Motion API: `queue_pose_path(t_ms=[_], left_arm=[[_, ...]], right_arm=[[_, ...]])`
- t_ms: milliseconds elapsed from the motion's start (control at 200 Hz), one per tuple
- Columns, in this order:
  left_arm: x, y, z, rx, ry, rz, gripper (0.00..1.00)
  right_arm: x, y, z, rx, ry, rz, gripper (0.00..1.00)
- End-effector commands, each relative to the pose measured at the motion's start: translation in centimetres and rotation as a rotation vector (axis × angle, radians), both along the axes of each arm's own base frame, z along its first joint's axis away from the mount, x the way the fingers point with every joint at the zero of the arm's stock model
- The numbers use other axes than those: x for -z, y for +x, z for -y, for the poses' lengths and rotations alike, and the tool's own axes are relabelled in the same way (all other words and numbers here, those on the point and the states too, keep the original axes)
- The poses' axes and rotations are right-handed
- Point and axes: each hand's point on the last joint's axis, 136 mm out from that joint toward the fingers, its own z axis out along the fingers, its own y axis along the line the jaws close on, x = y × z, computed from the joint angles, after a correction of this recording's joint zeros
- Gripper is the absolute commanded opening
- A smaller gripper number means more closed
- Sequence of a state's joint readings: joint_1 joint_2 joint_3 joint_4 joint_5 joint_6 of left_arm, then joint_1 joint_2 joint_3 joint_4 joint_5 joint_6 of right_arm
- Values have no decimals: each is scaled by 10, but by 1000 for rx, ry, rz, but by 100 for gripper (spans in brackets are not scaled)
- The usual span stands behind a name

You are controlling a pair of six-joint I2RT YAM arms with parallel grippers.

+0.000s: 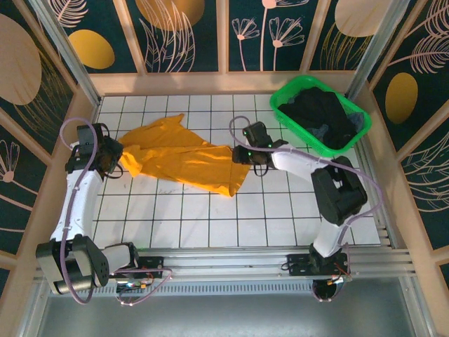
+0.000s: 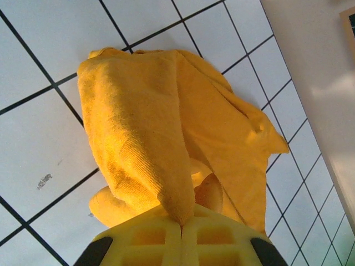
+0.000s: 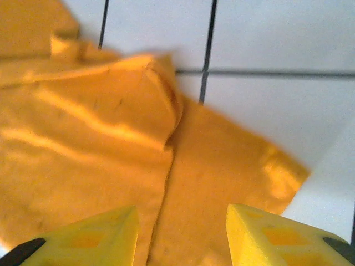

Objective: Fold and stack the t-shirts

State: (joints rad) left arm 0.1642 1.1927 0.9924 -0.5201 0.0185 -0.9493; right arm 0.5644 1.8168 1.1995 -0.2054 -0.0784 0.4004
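The shirt [image 1: 184, 158] is soft and floppy, so grab corners. The left gripper [image 2: 182, 221] pinches one; the right gripper [image 3: 180, 224] hangs partly open.

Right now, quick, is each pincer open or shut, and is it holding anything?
Left pincer: shut on the orange t-shirt.
Right pincer: open over the same shirt, holding nothing.

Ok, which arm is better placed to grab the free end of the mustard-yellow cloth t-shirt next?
Right, probably. The right gripper is open over a loose edge of the mustard-yellow cloth t-shirt, while the left gripper is shut on its opposite end.
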Motion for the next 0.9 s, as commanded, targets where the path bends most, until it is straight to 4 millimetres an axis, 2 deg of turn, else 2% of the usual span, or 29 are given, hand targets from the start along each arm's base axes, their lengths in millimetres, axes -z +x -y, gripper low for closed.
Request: queue_pose_path(t_ms=[0,125,140,165,325,515,751,826,896], left_arm=[[-2,0,4,26,6,17,0],[-1,0,3,27,13,15,0],[8,-3,3,26,10,-6,0],[9,-4,3,27,11,-8,0],[12,-6,4,26,9,-14,0],[17,-7,4,26,9,-26,0],[17,-3,3,25,8,-27,0],[16,-1,3,26,10,-24,0],[14,0,2,25,11,-19,0]], right_arm=[[5,32,-11,-9,-23,29,47],[14,54,-28,-44,-27,33,47],[15,55,-30,-48,-26,32,47],[17,58,-32,-51,-25,29,47],[36,66,-41,-64,-32,-1,47],[46,72,-51,-88,-23,-18,32],[40,69,-53,-86,-16,-10,15],[30,69,-51,-77,-11,12,0],[15,69,-46,-63,-8,50,0]])
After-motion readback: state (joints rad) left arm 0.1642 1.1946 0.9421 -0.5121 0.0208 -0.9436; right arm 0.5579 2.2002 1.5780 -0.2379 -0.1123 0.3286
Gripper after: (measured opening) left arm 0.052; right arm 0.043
